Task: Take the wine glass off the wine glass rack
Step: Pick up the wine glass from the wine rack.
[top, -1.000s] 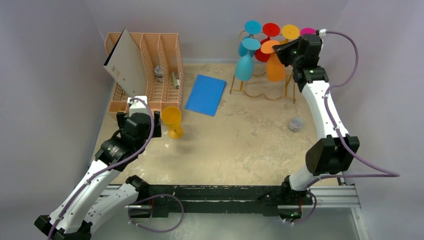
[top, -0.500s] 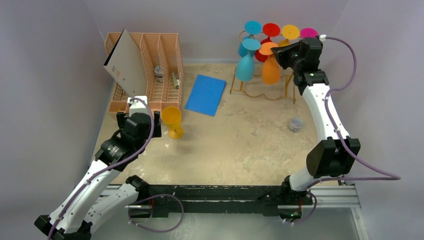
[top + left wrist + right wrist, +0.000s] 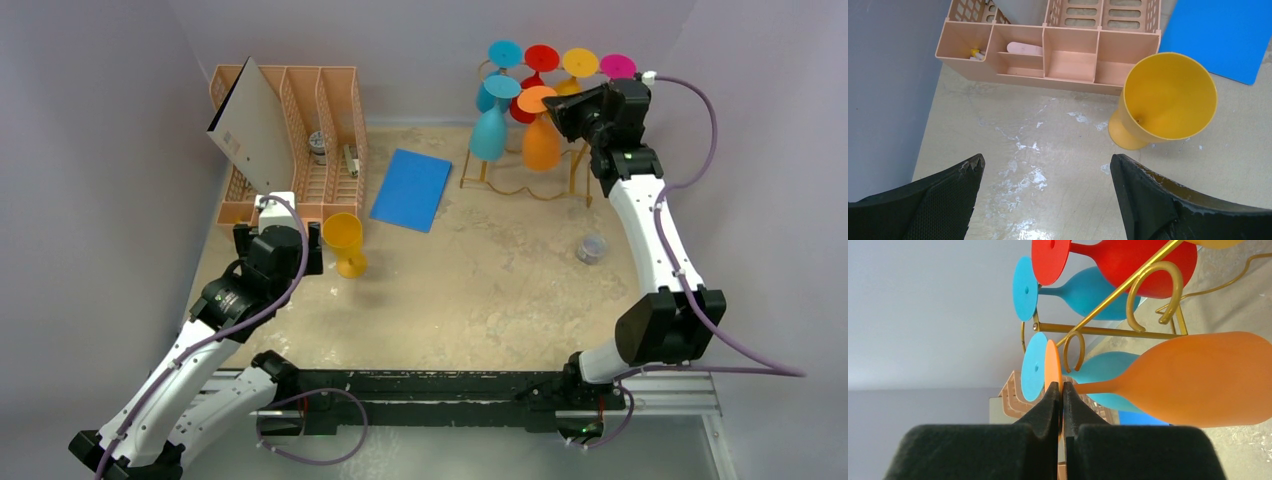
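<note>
The right gripper [image 3: 1058,387] was clamped on the foot of the orange wine glass [image 3: 1198,377], which hung bowl-down at the front of the wine glass rack [image 3: 1108,331], seemingly not yet clear. Well left of the rack, the left gripper [image 3: 1048,165] gaped empty beside 1 yellow glass [image 3: 1168,97].

bright even overhead light, only soft faint shadows, whitish glare patches on the table [image 3: 1030,176], all 3 views pretty sharp
</note>
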You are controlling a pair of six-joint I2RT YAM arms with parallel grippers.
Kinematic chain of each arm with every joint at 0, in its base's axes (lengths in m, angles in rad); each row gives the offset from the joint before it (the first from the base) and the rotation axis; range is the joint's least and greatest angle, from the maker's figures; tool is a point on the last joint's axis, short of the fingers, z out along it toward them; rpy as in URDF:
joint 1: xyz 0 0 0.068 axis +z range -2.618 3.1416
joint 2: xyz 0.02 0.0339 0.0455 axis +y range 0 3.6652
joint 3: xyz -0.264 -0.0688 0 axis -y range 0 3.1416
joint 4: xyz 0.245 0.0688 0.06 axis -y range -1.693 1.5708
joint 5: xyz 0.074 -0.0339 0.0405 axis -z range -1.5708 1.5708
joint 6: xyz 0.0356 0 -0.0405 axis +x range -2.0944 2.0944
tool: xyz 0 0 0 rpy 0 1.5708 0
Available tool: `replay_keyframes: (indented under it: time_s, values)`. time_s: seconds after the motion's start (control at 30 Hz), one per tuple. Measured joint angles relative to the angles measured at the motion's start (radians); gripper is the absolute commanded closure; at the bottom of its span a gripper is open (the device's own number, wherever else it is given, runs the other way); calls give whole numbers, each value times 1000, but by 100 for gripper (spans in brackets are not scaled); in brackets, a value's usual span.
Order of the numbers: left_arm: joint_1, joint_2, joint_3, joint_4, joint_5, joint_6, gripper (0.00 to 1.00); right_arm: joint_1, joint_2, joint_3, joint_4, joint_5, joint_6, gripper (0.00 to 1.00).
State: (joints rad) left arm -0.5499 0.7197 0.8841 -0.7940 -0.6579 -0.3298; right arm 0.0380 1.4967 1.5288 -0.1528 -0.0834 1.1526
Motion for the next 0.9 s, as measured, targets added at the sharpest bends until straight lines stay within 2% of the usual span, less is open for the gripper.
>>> replay_keyframes:
  time_s: [0.27,0.63,0.67,0.77,0.9]
  values:
    - [0,-10,0,0,0,0,5,-2,-10,-11,0,-76,0,100]
    - [0,-35,10,-19,22,-6,4,-11,-27,-15,20,-306,-4,100]
    - [0,-35,36,-56,42,-16,1,-12,-31,-16,31,-339,-6,100]
    - [0,-29,176,-136,110,-34,0,-11,-47,-16,54,-446,-38,100]
    - [0,-22,364,-143,261,-32,2,10,-80,-32,76,-602,-114,100]
